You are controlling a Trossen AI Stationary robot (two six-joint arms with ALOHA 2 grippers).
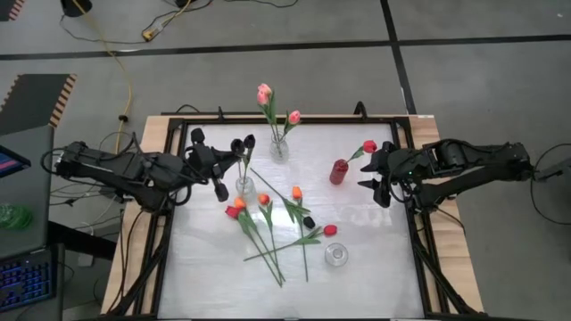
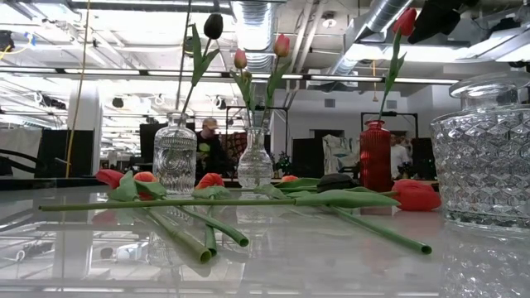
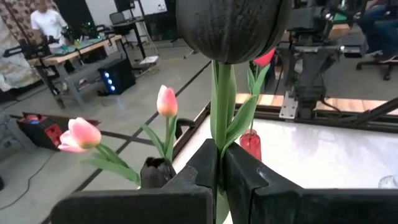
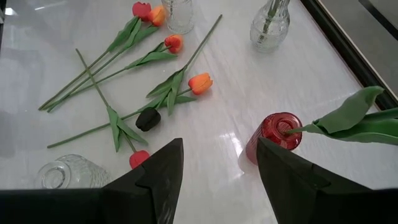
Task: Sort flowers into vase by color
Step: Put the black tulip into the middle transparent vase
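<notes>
White and glossy, the framed tabletop carried a loose scatter of artificial tulips with long thin green stems, their heads red, orange and one black, lying flat and crossing one another in the middle. Nearest the front edge stood an empty cut-glass jar, with a red head just beside it. The left gripper was clamped shut on the green stem of a black-headed tulip, held upright so that the dark bloom rose directly above the jaws, over the ribbed clear glass vase below. The right gripper hung with its jaws spread wide and nothing between them; the small red glass vase sat just ahead of them, holding a single red tulip whose leaf leaned toward that arm. Farther back, a slim clear glass vase held two pink tulips, well beyond both jaws.
</notes>
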